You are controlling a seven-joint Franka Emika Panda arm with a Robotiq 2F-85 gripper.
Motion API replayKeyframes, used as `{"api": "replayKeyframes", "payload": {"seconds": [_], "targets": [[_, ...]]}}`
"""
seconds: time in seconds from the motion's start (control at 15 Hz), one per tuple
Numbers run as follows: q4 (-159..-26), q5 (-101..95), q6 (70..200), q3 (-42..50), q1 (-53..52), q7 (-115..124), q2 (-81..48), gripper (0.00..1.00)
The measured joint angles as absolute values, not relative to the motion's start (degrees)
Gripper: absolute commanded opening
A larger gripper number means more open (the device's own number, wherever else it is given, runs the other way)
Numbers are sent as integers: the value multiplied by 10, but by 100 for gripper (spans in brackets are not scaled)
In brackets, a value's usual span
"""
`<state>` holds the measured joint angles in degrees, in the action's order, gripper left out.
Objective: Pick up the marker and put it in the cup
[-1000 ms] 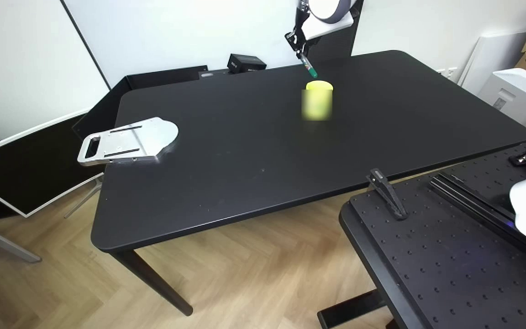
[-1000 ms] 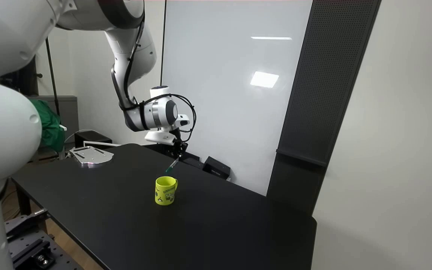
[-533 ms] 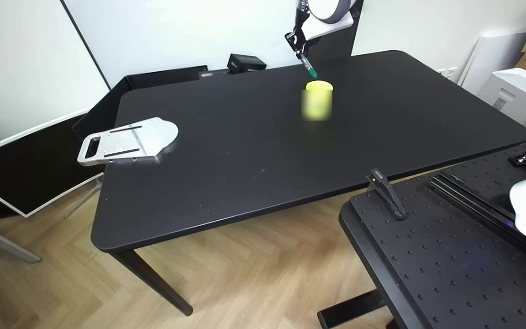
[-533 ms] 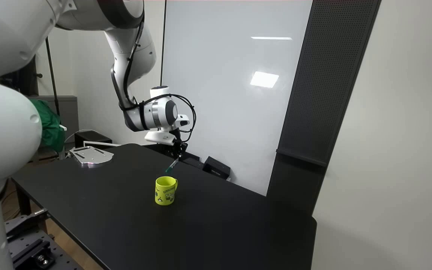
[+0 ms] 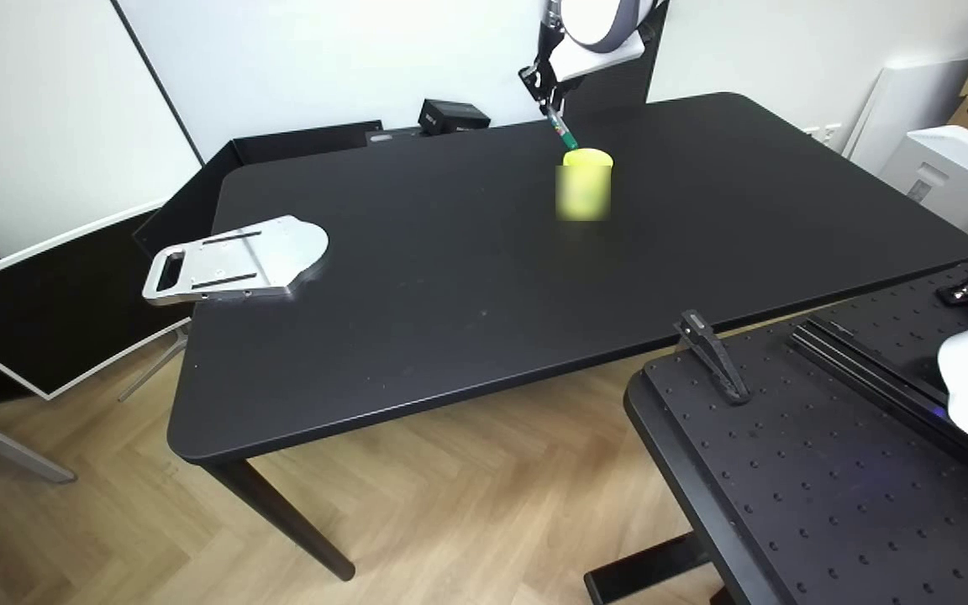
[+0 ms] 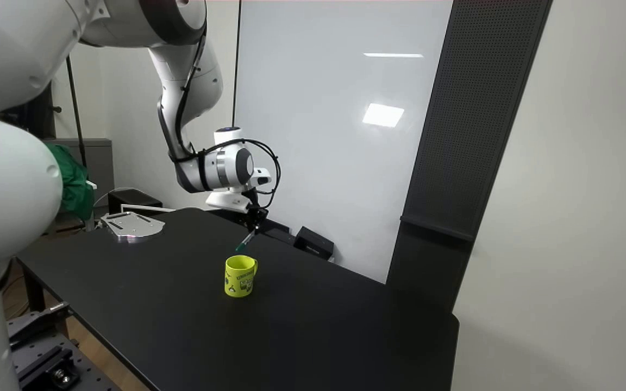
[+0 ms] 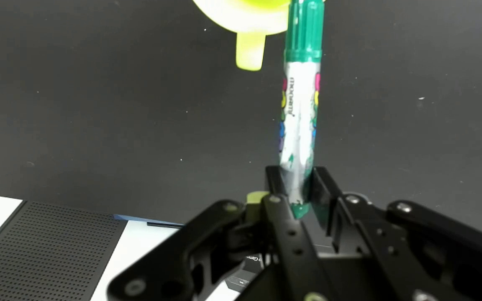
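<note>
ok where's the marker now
In the wrist view, the marker is right of centre, held by the gripper, its green cap towards the yellow cup.

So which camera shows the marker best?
The wrist view: the marker is largest there, with lettering on its barrel visible, though its green cap reaches the frame's top. Both exterior views show it small, slanting down toward the cup.

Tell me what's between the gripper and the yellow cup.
The marker: in the wrist view it runs from the gripper toward the cup, its green cap overlapping the cup in the picture. I see nothing else there.
</note>
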<state>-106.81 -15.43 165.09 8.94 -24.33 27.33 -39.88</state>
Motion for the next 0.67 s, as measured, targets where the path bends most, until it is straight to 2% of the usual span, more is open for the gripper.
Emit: {"api": "replayKeyframes", "payload": {"seconds": [0.67], "targets": [[-1093, -145, 1675, 123, -292, 270, -406, 5]]}}
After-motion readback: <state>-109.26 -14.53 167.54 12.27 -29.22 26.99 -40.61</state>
